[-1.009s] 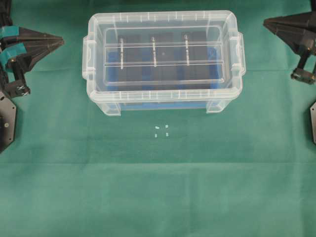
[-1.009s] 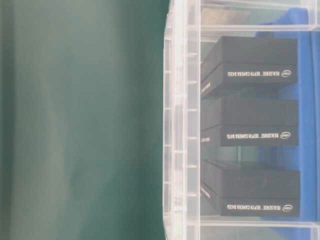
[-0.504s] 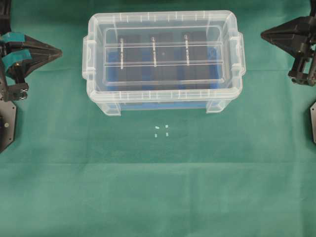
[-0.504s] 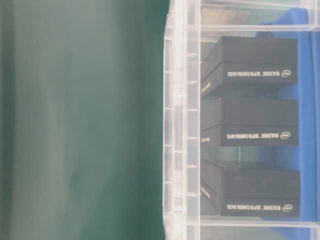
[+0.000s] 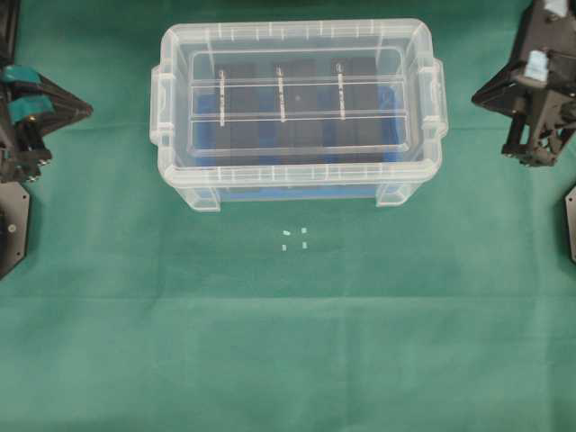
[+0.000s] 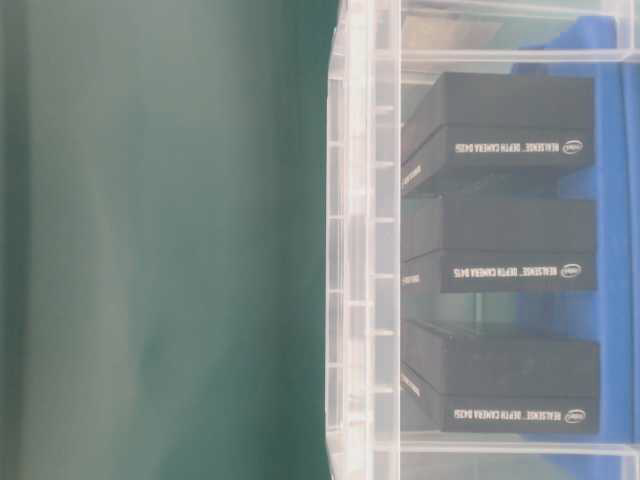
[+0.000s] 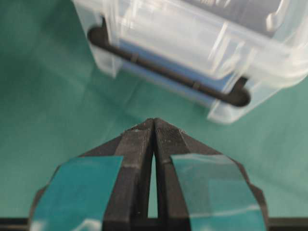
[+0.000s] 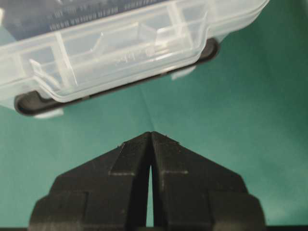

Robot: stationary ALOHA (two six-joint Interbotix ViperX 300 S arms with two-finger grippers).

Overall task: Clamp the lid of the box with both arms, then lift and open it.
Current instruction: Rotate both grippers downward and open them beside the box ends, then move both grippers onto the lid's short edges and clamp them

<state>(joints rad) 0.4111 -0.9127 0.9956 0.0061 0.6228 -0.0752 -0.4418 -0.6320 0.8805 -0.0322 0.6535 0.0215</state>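
At the far middle of the green cloth (image 5: 288,342) stands the box (image 5: 297,184), a deep clear tub, with the lid (image 5: 297,67) seated flat on its rim; through the plastic show the blue lining (image 6: 610,200) and three black slabs (image 6: 500,245). Left gripper (image 5: 88,108), banded in teal tape, points at the box's left end from well apart; its fingertips meet, as the left wrist view confirms, and they hold nothing. Right gripper (image 5: 477,94), likewise drawn together and empty, faces the right end handle (image 8: 115,79), also clear of it. Four small white flecks (image 5: 294,238) lie on the cloth just in front of the box. Judged from this arrangement, no part of the task is done: neither arm touches the lid. Remaining, in order: open both grippers, approach the lid's ends, clamp, lift, and open.
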